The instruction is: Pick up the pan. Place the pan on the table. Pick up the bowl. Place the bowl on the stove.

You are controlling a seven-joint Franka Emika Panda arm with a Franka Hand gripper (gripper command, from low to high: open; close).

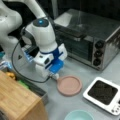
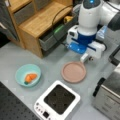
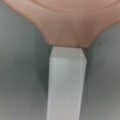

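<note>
The pan [image 1: 69, 85] lies flat on the grey surface [image 1: 82, 70], beside the stove [image 1: 103, 94] and clear of it; in both front views the stove's black top is bare. In the wrist view the pan's pink rim [image 3: 67, 25] fills the top, and its white handle [image 3: 67, 85] runs straight down from it over the surface.

The pincer [image 1: 54, 77] is low at the pan's handle end, towards a front view's left of the pan; in a front view [image 2: 86, 58] it sits just above the pan [image 2: 74, 72]. Whether it is clenched on the handle or released I cannot tell.

The stove [image 2: 58, 100] stands below the pan in that view, knobs at its lower left corner. The bowl [image 2: 28, 74] rests on the surface at a front view's left, well apart from the pincer, with an orange carrot-like toy [image 2: 30, 78] inside. Only the bowl's rim [image 1: 78, 115] shows at a front view's bottom.

A steel toaster oven [image 1: 87, 37] stands behind the pan, and a wooden shelf unit [image 2: 37, 22] fills a front view's top left.
</note>
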